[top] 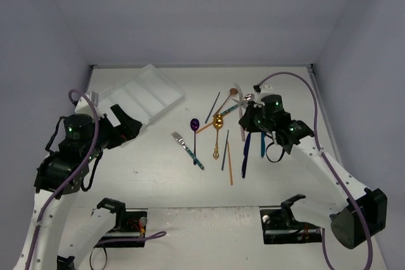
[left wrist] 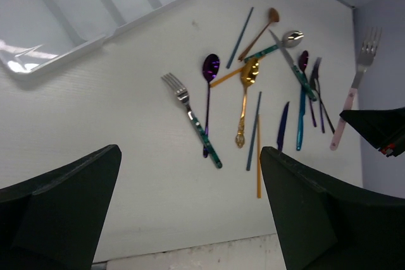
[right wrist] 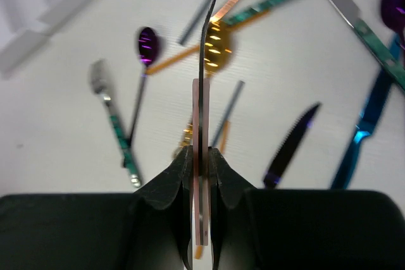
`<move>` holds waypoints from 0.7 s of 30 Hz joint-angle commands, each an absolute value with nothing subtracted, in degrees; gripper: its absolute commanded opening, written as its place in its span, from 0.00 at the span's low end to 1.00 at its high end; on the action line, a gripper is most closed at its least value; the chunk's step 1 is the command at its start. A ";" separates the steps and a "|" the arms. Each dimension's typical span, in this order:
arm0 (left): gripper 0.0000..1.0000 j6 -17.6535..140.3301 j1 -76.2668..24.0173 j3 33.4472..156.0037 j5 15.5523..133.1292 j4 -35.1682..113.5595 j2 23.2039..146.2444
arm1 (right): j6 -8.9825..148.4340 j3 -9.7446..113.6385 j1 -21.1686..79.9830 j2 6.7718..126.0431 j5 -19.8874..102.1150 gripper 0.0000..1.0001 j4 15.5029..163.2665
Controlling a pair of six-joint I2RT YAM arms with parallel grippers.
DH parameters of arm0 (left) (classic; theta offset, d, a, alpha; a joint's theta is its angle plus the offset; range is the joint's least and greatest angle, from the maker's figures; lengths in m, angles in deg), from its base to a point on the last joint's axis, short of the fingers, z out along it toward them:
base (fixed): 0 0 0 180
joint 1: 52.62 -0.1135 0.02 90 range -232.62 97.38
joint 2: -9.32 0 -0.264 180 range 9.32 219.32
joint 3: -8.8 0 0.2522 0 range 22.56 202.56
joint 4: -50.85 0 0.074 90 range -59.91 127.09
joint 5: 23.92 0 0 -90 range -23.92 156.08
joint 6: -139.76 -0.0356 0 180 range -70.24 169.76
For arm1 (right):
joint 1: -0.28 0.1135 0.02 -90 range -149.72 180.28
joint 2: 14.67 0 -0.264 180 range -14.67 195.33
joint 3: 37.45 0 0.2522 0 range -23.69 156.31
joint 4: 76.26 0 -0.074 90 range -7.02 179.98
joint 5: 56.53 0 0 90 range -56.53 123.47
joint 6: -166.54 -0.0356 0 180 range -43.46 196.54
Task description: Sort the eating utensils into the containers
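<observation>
My right gripper (right wrist: 201, 151) is shut on the pink handle of a silver fork (right wrist: 201, 112), holding it edge-on above the utensil pile; the fork also shows in the left wrist view (left wrist: 354, 86). In the top view this gripper (top: 243, 118) hangs over the pile's right part. On the table lie a purple spoon (top: 194, 122), a gold spoon (top: 217, 121), a teal-handled fork (top: 186, 148), a copper spoon (top: 233, 93), chopsticks and blue knives (top: 262, 143). My left gripper (top: 130, 124) is open and empty beside the near end of the white tray (top: 142, 96).
The tray's compartments (left wrist: 95, 4) look empty in the left wrist view. An orange chopstick (top: 229, 162) lies nearest the front. Grey walls close the table at the back and both sides. The arm bases stand at the near edge.
</observation>
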State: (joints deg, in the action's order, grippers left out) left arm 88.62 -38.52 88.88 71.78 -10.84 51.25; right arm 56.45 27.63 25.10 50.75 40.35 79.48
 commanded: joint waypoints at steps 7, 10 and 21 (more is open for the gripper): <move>0.94 93.72 -18.13 103.39 60.86 6.88 66.52 | 55.05 43.13 31.28 53.00 58.13 0.00 81.61; 0.94 93.62 -11.65 107.98 55.10 7.85 73.14 | 54.51 45.92 31.80 54.00 59.69 0.00 81.92; 0.75 93.13 -1.39 110.95 49.08 20.95 86.12 | 53.34 45.57 32.45 52.78 63.56 0.00 83.04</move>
State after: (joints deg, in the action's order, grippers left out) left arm 93.51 -2.94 106.38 52.09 13.23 83.01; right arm 54.28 44.30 31.97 54.45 60.04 79.11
